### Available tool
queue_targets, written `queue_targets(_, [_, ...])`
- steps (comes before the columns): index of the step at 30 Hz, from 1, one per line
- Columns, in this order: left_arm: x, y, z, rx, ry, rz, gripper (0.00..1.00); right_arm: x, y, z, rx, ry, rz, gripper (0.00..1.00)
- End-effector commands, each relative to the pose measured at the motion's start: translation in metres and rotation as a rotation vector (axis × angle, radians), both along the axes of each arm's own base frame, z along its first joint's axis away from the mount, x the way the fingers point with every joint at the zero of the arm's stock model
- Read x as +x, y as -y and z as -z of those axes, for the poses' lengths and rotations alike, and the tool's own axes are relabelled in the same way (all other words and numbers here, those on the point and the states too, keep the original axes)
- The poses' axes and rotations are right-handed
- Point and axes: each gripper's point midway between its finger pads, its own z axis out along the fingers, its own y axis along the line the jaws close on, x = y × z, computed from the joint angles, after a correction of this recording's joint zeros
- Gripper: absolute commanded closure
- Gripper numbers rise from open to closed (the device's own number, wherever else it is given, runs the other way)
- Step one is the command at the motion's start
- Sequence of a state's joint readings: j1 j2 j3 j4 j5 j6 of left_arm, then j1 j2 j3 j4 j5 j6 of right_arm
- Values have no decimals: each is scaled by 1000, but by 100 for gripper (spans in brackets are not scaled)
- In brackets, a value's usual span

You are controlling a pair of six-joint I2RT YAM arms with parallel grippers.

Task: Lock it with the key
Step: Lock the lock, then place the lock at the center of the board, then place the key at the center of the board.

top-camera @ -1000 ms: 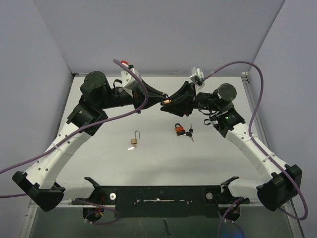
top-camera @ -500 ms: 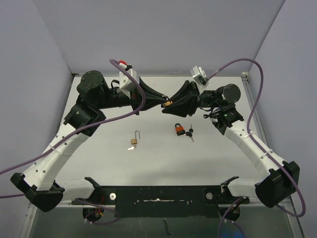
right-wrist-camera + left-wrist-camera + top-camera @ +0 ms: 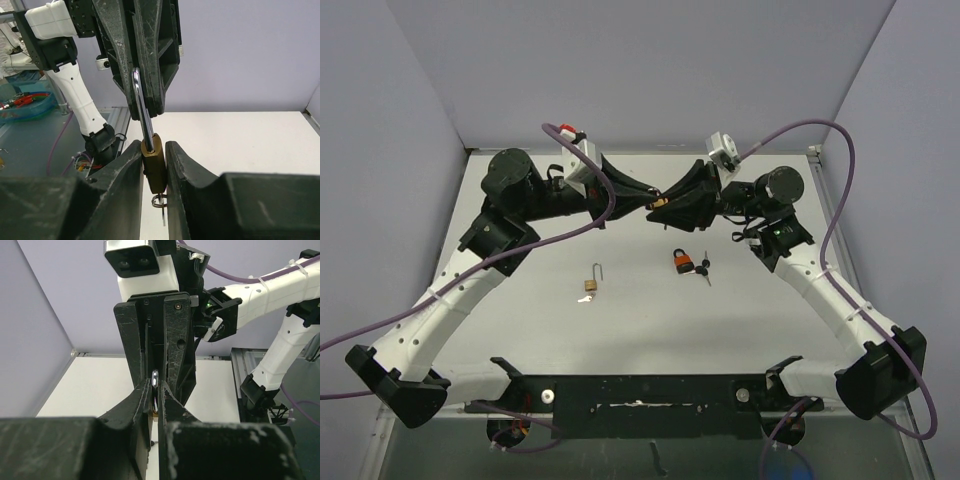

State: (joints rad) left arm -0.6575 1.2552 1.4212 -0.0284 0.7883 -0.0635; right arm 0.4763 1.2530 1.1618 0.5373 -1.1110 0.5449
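Observation:
A brass padlock [image 3: 659,204] hangs in the air between my two grippers at the back middle of the table. My right gripper [image 3: 154,150] is shut on its brass body [image 3: 154,165]. A key ring [image 3: 159,201] hangs under the body. The silver shackle [image 3: 141,107] rises into the fingers of my left gripper [image 3: 649,202]. In the left wrist view my left gripper [image 3: 156,386] is shut on the shackle [image 3: 154,378]. The right gripper's black fingers [image 3: 175,340] stand right behind it.
A small brass padlock with an open shackle [image 3: 591,281] lies on the table left of centre, a small key [image 3: 583,297] beside it. An orange and black padlock [image 3: 681,262] with keys [image 3: 704,268] lies right of centre. Purple cables loop over both arms.
Both arms shifted their elbows and wrists slightly. The grippers stay joined on the brass padlock at nearly the same spot. The things on the table have not moved.

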Motion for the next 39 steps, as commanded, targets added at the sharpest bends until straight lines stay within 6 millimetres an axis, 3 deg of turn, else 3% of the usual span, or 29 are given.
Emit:
queue_targets(1, [-21, 11, 119, 283, -410, 101, 100, -8, 23, -122, 301, 273, 197, 100])
queue_targets(3, [-14, 12, 105, 255, -383, 75, 100, -1, 20, -107, 260, 231, 213, 99])
queue_targets(7, [7, 8, 74, 170, -347, 9, 100, 11, 13, -68, 131, 117, 224, 61])
queue_targets(10, [25, -3, 46, 94, -309, -48, 100, 16, 14, -40, 48, 43, 258, 50])
queue_targets(12, [36, -12, 31, 60, -276, -89, 100, 14, 18, -25, 8, 13, 280, 29])
queue_targets(13, [42, -16, 25, 48, -263, -108, 100, 12, 19, -17, -13, 0, 287, 25])
queue_targets(18, [60, -31, 1, 8, -229, -163, 100, 12, 29, 15, -101, -54, 350, 21])
queue_targets(26, [44, -30, -17, -24, -250, -83, 100, 32, 35, 52, -138, -113, 472, 24])
queue_targets(39, [26, -31, -22, -49, -284, -26, 100, 50, 20, 45, -75, -80, 483, 30])
